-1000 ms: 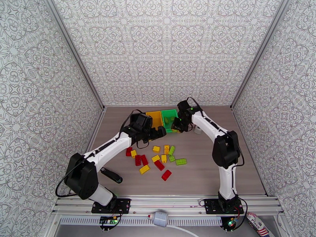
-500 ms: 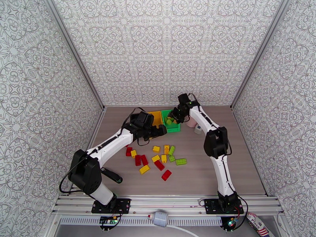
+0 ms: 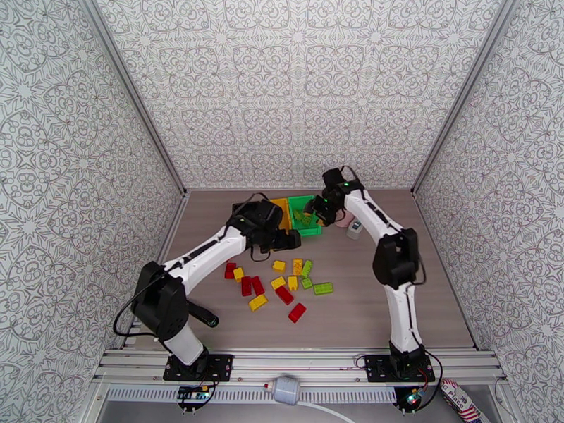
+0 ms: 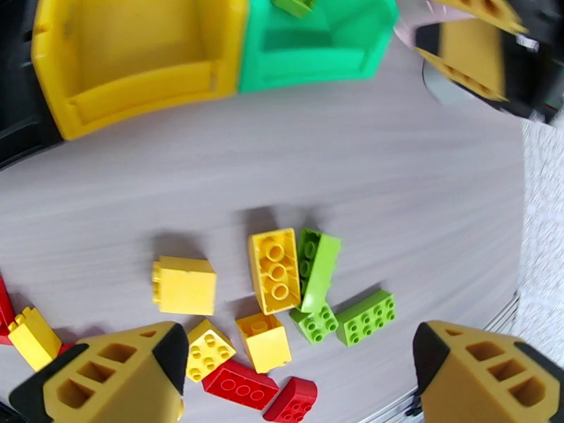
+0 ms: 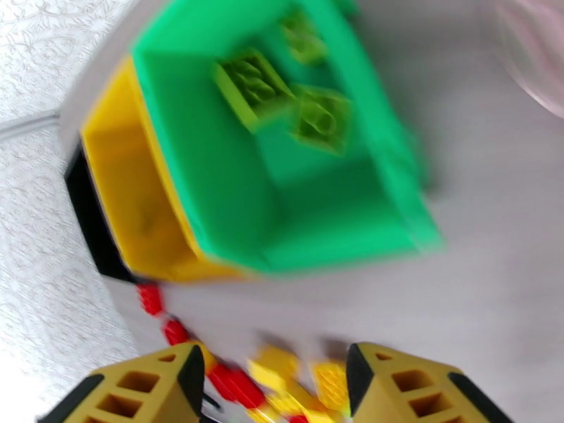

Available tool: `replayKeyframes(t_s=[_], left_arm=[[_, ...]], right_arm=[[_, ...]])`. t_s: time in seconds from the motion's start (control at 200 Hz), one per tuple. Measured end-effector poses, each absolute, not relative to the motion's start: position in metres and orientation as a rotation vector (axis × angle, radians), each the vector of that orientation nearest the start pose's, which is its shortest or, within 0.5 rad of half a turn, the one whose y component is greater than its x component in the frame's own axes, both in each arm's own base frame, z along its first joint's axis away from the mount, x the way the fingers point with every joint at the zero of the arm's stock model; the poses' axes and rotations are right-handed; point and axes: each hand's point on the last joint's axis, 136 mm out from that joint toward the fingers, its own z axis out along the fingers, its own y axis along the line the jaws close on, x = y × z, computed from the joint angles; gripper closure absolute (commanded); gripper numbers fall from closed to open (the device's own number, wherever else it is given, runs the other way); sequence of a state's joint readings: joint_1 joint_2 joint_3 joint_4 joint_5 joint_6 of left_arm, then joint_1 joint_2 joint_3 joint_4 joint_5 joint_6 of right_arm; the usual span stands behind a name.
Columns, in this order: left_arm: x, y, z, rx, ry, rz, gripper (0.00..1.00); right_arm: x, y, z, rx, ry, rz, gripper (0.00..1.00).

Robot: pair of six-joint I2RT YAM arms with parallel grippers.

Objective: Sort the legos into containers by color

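right gripper: jaws apart, nothing between them, hanging over the green bin — we judge it sits there because lime pieces belong in that bin
lime bricks: a few lie inside the green bin, so we count that colour as partly sorted
left gripper: spread wide and empty, aimed down at the loose pile, a pose we read as lining up a pick
legos: red, yellow and lime ones scattered mid-table on the near side of the bins, several touching — a yellow brick lies flush against a lime one
yellow bin: touching the green bin's side; what we see of its inside is bare
black bin: just a sliver past the yellow bin; its contents are hidden from us
progress: early, we think, with most of the pile unsorted
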State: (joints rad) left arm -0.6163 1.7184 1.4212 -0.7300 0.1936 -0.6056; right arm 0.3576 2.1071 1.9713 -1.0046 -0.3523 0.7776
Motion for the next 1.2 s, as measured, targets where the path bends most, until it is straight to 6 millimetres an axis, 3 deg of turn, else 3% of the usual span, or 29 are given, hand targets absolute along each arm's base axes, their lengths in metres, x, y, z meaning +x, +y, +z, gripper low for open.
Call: replayKeyframes(t_s=[0.12, 0.255, 0.43, 0.595, 0.86, 1.2], left_arm=[[0.327, -0.302, 0.143, 0.202, 2.771, -0.610, 0.21], [0.316, -0.324, 0.128, 0.314, 2.818, -0.546, 0.25], [0.310, -0.346, 0.107, 0.437, 2.861, -0.434, 0.26], [0.318, -0.358, 0.087, 0.518, 2.889, -0.303, 0.30], [0.329, -0.360, 0.073, 0.585, 2.908, -0.193, 0.31], [0.330, -0.361, 0.050, 0.627, 2.945, -0.140, 0.33]], right_arm=[[0.406, 0.198, 0.158, 0.490, 2.844, 0.681, 0.40], [0.351, 0.167, 0.144, 0.502, 2.890, 0.597, 0.48], [0.286, 0.145, 0.112, 0.539, 2.962, 0.549, 0.52], [0.242, 0.131, 0.099, 0.578, 2.968, 0.550, 0.57], [0.217, 0.122, 0.101, 0.582, 2.927, 0.577, 0.61], [0.213, 0.121, 0.107, 0.581, 2.903, 0.594, 0.61]])
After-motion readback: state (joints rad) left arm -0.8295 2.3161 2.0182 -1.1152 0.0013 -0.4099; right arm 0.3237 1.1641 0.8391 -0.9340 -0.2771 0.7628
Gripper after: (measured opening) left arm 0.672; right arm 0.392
